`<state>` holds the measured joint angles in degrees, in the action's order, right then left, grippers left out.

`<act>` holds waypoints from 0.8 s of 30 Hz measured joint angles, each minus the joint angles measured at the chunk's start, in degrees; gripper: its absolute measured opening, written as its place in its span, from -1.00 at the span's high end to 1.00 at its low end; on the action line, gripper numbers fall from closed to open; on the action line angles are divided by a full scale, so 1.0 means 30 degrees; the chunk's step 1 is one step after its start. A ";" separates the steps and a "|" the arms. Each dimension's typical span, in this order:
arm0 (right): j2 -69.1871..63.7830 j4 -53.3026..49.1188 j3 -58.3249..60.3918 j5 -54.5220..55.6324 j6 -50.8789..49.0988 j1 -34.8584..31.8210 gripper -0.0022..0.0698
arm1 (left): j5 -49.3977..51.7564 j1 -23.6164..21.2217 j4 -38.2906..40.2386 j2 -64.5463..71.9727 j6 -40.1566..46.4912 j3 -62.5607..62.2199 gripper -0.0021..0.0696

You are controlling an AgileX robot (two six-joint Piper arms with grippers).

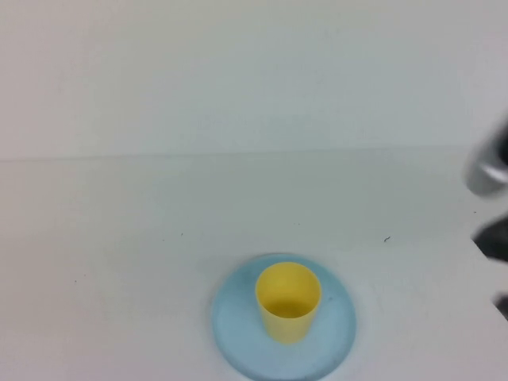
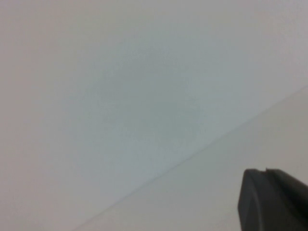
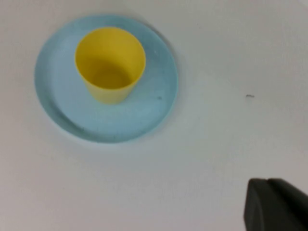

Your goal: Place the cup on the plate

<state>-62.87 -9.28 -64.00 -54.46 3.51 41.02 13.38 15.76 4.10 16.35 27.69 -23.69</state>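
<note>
At the table's (image 1: 119,238) near edge, six o'clock, the yellow cup (image 1: 288,302) stands upright on the blue plate (image 1: 238,333). At three o'clock, the right gripper (image 1: 488,206) hangs well apart, jaws pressed together, empty. The left gripper (image 2: 274,202), jaws together, faces mostly blank wall. Only a clear retreat seems left.

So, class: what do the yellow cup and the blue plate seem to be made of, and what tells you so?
Cup: probably plastic, matte to satin; even opaque yellow, thin rim, no glassy glare.
Plate: likely plastic too; flat pale blue, soft sheen, thin shallow rim.
Neither pincer touches them: the right pincer is shut and off to the side, the left pincer shut, elsewhere.
</note>
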 joint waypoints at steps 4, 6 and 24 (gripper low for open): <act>0.3324 -0.0432 0.3733 0.1157 -0.0890 0.0000 0.94 | 0.0432 0.0000 0.0353 -0.1173 0.0000 0.0600 0.94; 0.4739 -0.0563 0.4930 0.1333 -0.1029 0.0000 0.94 | 0.0890 0.0000 0.0482 -0.1657 0.0000 0.0855 0.94; 1.3902 -0.2068 1.4340 0.7273 -0.2183 0.0000 0.94 | 0.1399 0.0000 0.1811 -0.2465 0.0079 0.1527 0.94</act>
<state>-21.17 -15.49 -20.98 -32.64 -3.04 41.02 17.58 15.76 9.53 8.96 27.93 -19.11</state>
